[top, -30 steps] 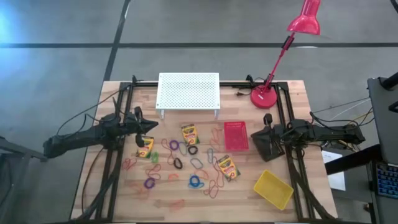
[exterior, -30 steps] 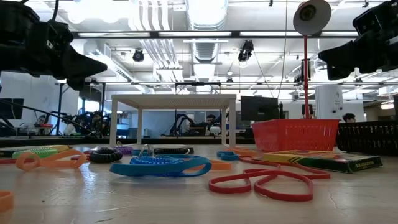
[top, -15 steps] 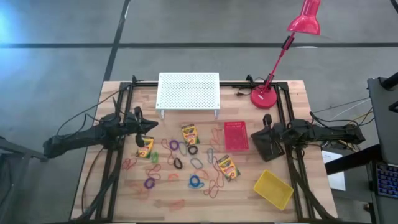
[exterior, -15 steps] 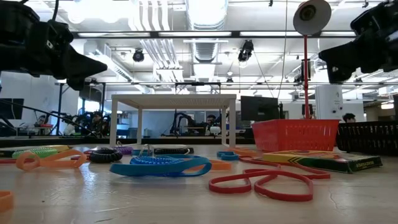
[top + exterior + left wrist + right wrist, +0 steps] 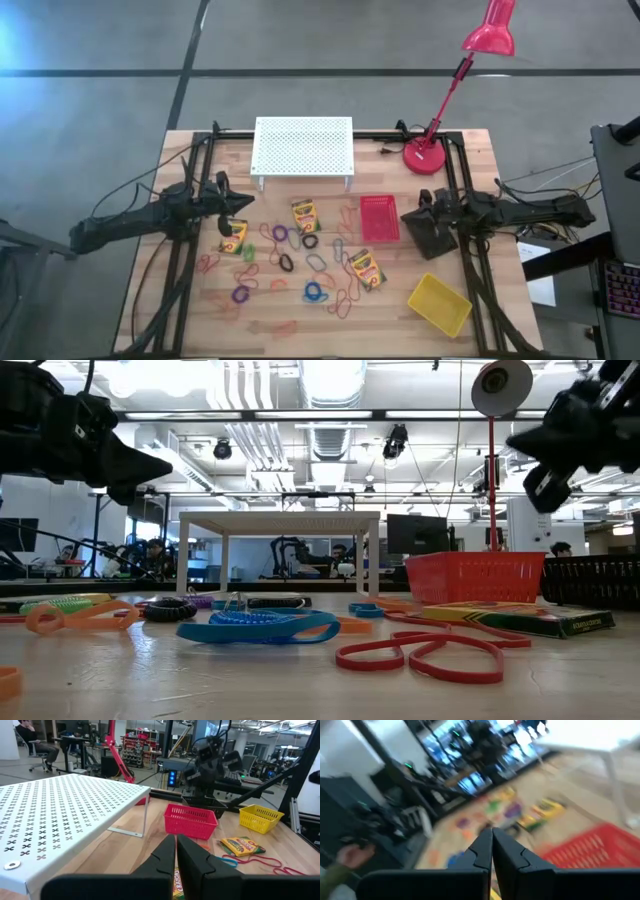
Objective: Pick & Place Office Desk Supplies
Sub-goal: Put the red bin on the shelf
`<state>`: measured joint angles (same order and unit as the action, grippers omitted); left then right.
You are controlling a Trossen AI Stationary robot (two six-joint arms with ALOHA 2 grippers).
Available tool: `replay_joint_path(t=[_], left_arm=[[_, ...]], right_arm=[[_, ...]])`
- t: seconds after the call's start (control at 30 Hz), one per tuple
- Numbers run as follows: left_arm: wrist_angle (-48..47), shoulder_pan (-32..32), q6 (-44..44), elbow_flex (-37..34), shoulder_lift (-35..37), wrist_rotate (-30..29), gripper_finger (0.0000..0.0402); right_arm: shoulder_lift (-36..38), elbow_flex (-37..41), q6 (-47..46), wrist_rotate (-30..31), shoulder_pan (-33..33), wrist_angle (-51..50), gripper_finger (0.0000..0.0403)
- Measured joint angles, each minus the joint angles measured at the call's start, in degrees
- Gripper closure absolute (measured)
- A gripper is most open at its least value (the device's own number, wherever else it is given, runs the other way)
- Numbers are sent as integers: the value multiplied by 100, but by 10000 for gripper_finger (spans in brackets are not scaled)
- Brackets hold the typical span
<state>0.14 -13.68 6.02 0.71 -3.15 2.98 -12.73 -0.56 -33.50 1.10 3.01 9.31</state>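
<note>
Your right gripper has its fingers pressed together with nothing between them. It hangs above the surface just beside the small red plastic mesh basket, at the near edge of the black plastic mesh basket; its wrist view is smeared, so how high it sits over the red basket is hard to judge.

Your left gripper is also narrowed to a slit and holds nothing. It hovers near the front left leg of the white perforated metal stand, just above a yellow-and-green crayon box lying on the wooden surface.

A second crayon box lies in front of the stand, and a third lies further toward the front, below the red basket. Thin coloured elastic loops in red, orange, purple, blue, black and green are scattered loose between the boxes. A yellow plastic mesh basket sits tilted at the front right corner, well apart from the others. The red desk lamp stands at the back right.
</note>
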Motion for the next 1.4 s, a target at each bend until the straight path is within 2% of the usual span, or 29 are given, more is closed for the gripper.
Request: replay_joint_path(t=[0.17,0.37,0.53,0.67,0.8,1.0,1.2,1.4], left_arm=[[0,0,0,0,2,2,378],[0,-1,1,0,0,2,378],[0,-2,-2,0,2,0,378],[1,-1,-2,-2,2,0,378],[0,0,-2,0,2,0,378],[2,0,0,-1,2,0,378],[2,-1,0,-2,1,0,378],[0,0,0,0,0,0,378]], right_arm=[[-1254,-541,123,237,-138,-224,363],[-3054,-2213,750,219,-792,-1794,298],[-4642,-3582,2032,161,-1368,-3263,250],[-5790,-4592,3217,40,-1799,-4325,230],[-6792,-5394,3988,-12,-2126,-4975,226],[-7902,-6151,4849,-327,-2261,-5172,236],[-8702,-6872,5233,-268,-2260,-5940,255],[-9184,-7213,5316,-266,-2275,-6648,281]])
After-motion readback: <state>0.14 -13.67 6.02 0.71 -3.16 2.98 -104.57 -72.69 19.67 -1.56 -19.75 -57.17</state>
